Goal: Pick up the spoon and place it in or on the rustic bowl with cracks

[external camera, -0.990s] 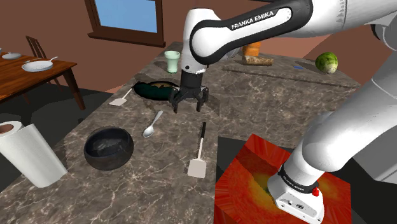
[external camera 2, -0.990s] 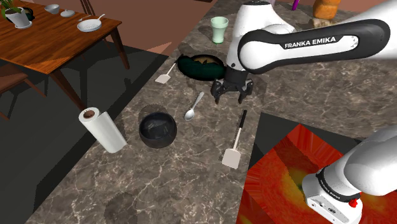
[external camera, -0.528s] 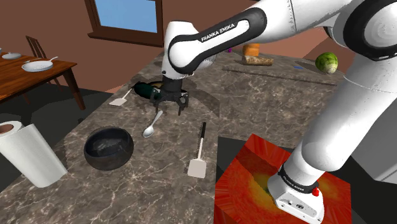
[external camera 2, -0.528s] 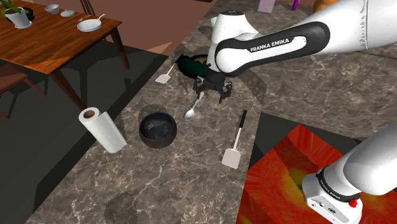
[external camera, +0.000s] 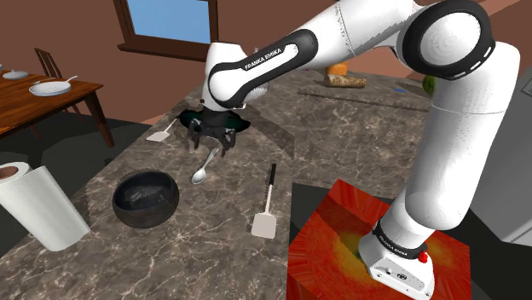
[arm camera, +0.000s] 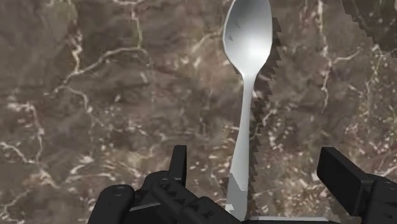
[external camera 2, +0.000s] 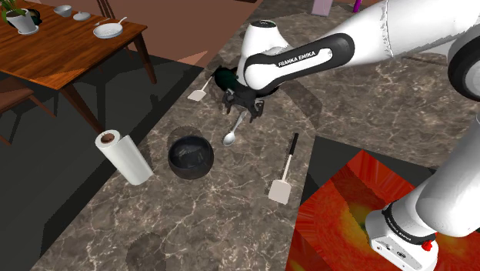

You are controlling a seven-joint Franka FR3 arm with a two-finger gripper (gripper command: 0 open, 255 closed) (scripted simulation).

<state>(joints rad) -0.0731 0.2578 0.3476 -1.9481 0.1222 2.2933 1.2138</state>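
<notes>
Black gripper (arm camera: pixel 254 162), spread wide, straddles the handle of the silver spoon (arm camera: pixel 245 108) lying on the brown marble table (external camera: pixel 341 145); grasping and carrying it to the dark round bowl (external camera: pixel 146 198) are not yet done.

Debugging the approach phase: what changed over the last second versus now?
The tool swung toward the shoulder view's left and now sits over the handle of the spoon. Its fingers stand open on either side of the handle, with nothing gripped yet. The spoon, the dark bowl, the white spatula and the paper towel roll lie where they were.
</notes>
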